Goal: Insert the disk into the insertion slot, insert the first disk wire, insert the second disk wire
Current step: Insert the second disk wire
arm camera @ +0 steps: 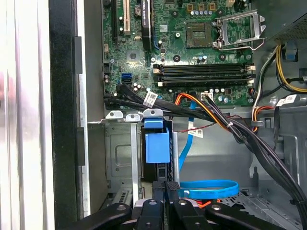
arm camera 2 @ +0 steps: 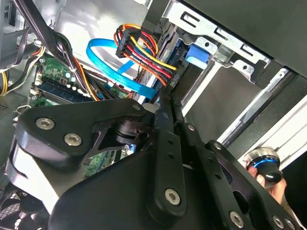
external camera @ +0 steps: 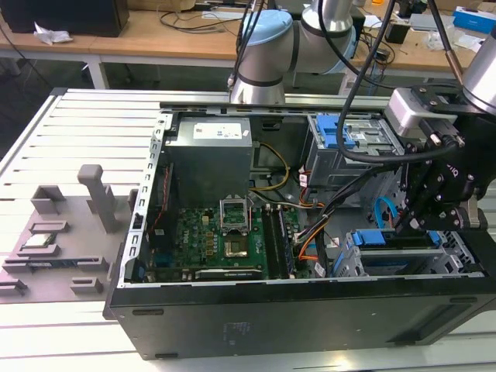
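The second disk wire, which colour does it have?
Bright blue; the second disk wire shows best in the second wrist view, looping beside the orange and yellow bundle.

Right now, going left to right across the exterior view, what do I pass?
Grey fixture blocks → power supply box → motherboard → orange and black wire bundle → second disk wire → hand.

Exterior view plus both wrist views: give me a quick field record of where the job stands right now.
disk: blue-framed, seated in the insertion slot at the exterior view's lower right
tool: beside the disk's blue frame, fingers closed together
second disk wire: blue loop beside the tool
orange, yellow and black wire bundle: close to the tool
case: open, motherboard exposed
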### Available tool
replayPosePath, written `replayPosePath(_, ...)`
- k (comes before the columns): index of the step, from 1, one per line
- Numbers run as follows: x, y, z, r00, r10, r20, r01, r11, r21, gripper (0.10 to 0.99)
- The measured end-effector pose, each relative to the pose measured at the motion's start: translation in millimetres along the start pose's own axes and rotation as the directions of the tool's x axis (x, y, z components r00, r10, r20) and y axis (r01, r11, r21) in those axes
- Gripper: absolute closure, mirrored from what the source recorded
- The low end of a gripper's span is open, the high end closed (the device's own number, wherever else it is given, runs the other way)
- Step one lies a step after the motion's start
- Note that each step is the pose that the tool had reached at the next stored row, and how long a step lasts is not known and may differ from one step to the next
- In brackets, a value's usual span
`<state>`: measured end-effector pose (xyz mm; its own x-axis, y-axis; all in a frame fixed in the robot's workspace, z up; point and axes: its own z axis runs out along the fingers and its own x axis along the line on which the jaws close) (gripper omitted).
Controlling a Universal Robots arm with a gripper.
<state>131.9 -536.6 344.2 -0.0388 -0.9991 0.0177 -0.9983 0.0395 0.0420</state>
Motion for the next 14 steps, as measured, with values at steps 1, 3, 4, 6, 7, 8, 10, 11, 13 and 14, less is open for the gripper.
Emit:
replayPosePath(1,0.0,0.0,0.0,1.0,0.0,0.0,0.0,1.0,0.0,0.914)
replayPosePath(3,0.1,0.2,-4.8,1.0,0.0,0.0001,0.0,1.0,0.0,0.914)
replayPosePath(4,-0.3,0.5,-11.8,1.0,0.0,0.0001,0.0,1.0,0.0,0.914)
replayPosePath(6,-1.8,0.9,-18.1,1.0,0.0,0.0001,0.0,1.0,0.0,0.914)
replayPosePath(7,-4.6,1.3,-23.6,1.0,0.0,0.0001,0.0,1.0,0.0,0.929)
replayPosePath(8,-5.7,1.4,-26.2,1.0,0.0,0.0,0.0,1.0,0.0,0.929)
replayPosePath(10,-8.7,1.9,-33.4,1.0,0.0,-0.0001,0.0,1.0,0.0,0.984)
replayPosePath(11,-8.8,1.9,-34.0,1.0,0.0,0.0003,0.0,1.0,0.0,0.984)
replayPosePath(13,-8.8,1.9,-34.2,1.0,0.0,0.0003,0.0,1.0,0.0,0.984)
replayPosePath(14,-8.8,1.9,-34.2,1.0,0.0,0.0004,0.0,1.0,0.0,0.984)
